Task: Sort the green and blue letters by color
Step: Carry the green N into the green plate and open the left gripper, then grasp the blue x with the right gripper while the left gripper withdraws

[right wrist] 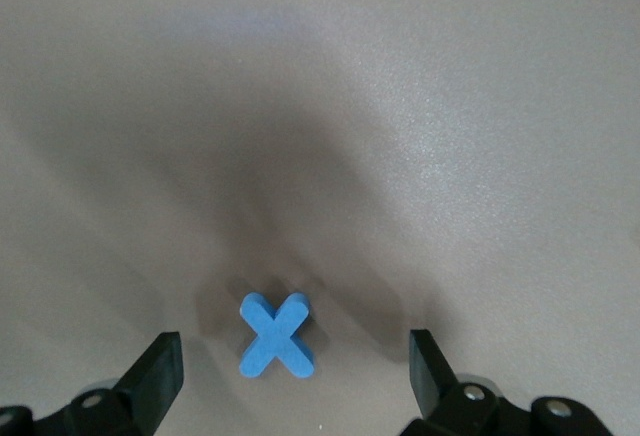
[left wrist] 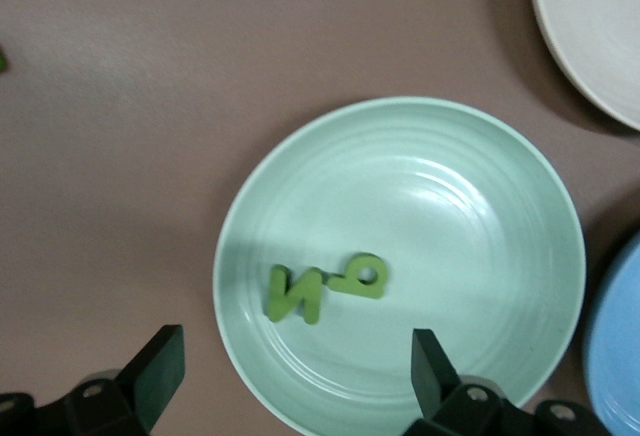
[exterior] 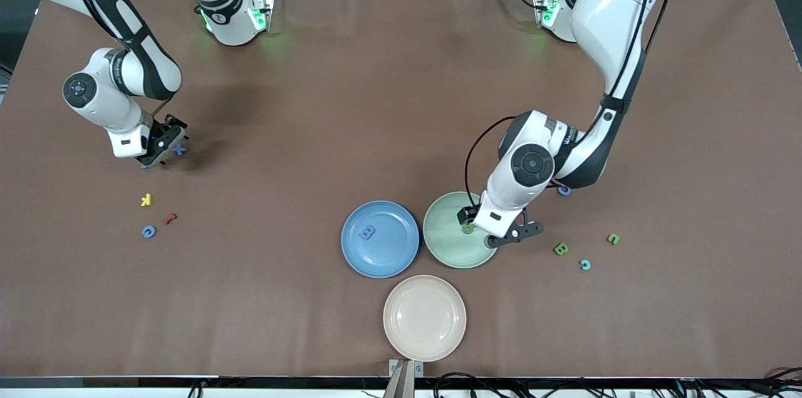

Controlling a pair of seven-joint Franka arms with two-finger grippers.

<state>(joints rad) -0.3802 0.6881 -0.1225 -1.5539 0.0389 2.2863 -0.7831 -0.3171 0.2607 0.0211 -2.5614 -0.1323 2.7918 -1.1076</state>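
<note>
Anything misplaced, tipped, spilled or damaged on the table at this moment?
Nothing stands out. Two green letters lie flat in the green plate under the open left gripper, one blue letter lies in the blue plate, and the open right gripper is over a blue X.

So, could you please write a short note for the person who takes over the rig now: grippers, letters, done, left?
Left gripper: open, over the pale green plate; nothing held.
Right gripper: open, over the small blue X letter toward the right arm's end; not grasped yet.
Done: two olive green letters lie in the green plate; one blue B letter lies in the round blue plate.
Left: blue X, blue ring letter, green B letter, small green letter, yellow letter, red letter, blue letters by the left arm.
</note>
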